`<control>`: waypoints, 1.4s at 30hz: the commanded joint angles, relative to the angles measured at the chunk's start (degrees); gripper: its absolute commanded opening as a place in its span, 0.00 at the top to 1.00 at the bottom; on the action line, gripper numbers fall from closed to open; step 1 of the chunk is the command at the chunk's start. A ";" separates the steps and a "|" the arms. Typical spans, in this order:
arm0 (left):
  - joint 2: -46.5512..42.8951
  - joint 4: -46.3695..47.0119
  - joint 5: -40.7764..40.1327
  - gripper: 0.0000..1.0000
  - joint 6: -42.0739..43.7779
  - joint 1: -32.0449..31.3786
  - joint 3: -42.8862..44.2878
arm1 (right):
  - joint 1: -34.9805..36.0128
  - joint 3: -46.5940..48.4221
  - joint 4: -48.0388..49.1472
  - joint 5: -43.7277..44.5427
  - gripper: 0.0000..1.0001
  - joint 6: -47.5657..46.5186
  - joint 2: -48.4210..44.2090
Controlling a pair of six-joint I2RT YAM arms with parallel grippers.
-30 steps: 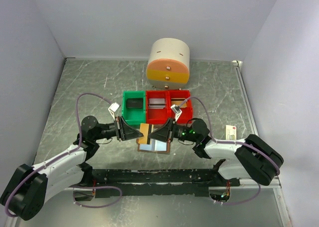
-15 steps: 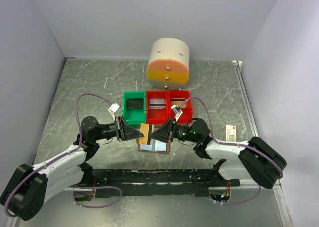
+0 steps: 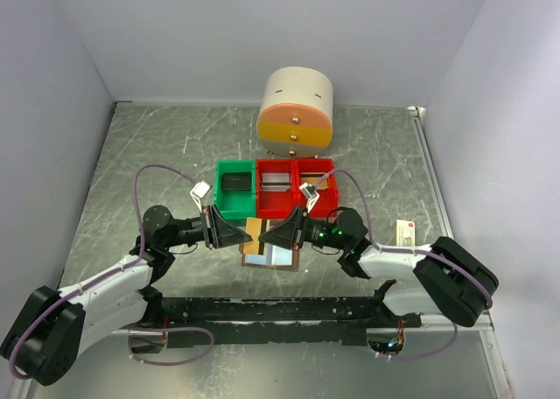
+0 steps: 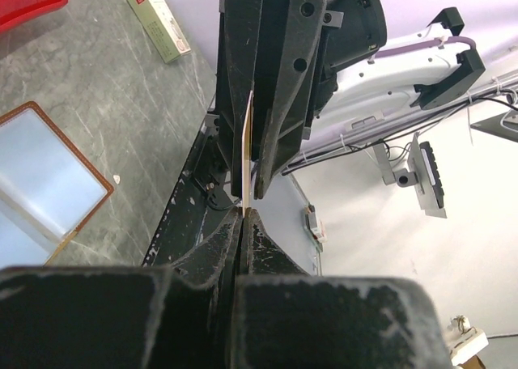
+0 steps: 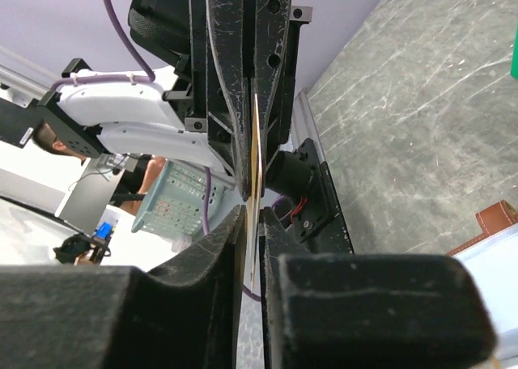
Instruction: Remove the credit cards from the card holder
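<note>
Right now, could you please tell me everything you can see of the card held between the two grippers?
The card is thin, flat and tan from above, a pale sliver edge-on in both wrist views. It is held roughly level, with opposite ends between the fingers of the left gripper and the right gripper, the left shut on it, the right still slightly open around it. The open card holder lies flat below it; whether they touch is unclear.
</note>
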 commanded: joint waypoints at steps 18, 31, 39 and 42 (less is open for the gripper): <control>-7.41 -36.29 -10.49 0.65 18.97 -1.51 10.46 | 0.95 2.25 -9.18 3.92 1.00 -4.44 -3.14; -5.15 -30.51 -6.47 0.93 18.28 -2.22 9.11 | 0.94 2.17 -6.99 3.35 0.95 -2.73 -3.11; -8.23 -49.68 -18.12 0.41 26.42 -2.22 16.07 | -0.47 9.47 -45.98 17.09 1.00 -20.93 -15.20; -8.25 -55.65 -21.99 0.30 28.21 -2.23 18.71 | -0.53 12.38 -55.02 21.11 1.00 -26.34 -17.05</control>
